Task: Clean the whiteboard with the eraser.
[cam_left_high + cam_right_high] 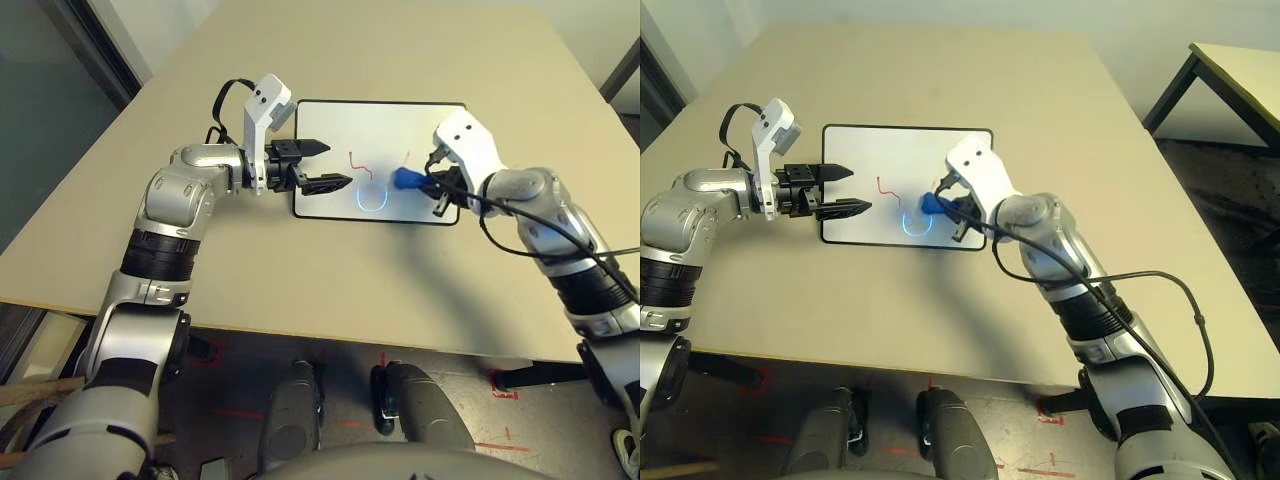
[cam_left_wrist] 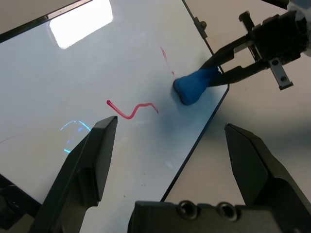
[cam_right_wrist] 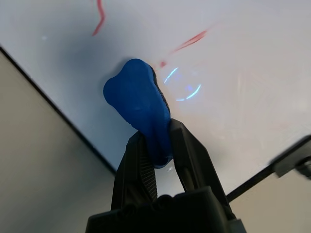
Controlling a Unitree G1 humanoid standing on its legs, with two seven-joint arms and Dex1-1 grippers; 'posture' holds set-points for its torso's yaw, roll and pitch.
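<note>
The whiteboard (image 1: 385, 125) lies flat on the tan table, with a red squiggle (image 1: 360, 160) near its middle and fainter red strokes (image 3: 187, 41) beside the eraser. The blue eraser (image 1: 406, 179) presses on the board's near right part, and my right gripper (image 1: 425, 184) is shut on its rear end (image 3: 146, 121). My left gripper (image 1: 325, 166) hovers open over the board's left edge, its fingertips short of the squiggle (image 2: 132, 110), nothing between them.
A pale blue ring of reflected light (image 1: 372, 197) shows on the board near its front edge. The table's front edge (image 1: 330, 340) runs just before my arms. A second table (image 1: 1235, 70) stands off to the right.
</note>
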